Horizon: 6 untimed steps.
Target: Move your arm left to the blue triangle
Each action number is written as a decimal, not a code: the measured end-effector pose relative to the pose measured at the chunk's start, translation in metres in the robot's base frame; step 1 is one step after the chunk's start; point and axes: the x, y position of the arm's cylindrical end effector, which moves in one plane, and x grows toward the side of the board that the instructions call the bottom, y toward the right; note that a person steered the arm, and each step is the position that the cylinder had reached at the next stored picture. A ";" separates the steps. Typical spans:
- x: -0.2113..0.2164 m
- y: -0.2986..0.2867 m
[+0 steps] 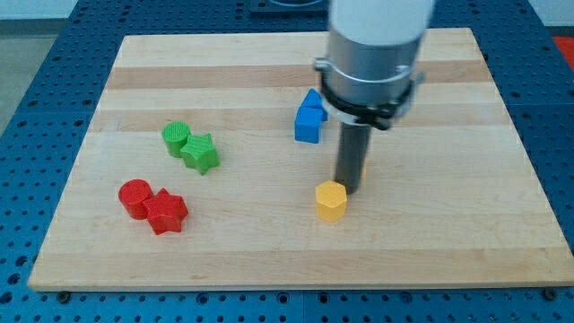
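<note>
The blue triangle (313,101) lies near the board's middle, toward the view's top, partly hidden by the arm's grey body. A blue cube (307,126) touches it just below. My tip (347,188) rests on the board below and to the right of both blue blocks, right beside the upper right edge of a yellow hexagon (331,200). The rod rises from the tip into the grey arm body (372,54), which covers the triangle's right side.
A green cylinder (177,138) and a green star (200,153) touch at the left. A red cylinder (135,197) and a red star (166,213) touch at the lower left. The wooden board (448,233) sits on a blue perforated table.
</note>
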 end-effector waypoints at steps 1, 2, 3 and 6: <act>-0.005 -0.019; 0.002 -0.015; -0.020 -0.055; -0.126 -0.092</act>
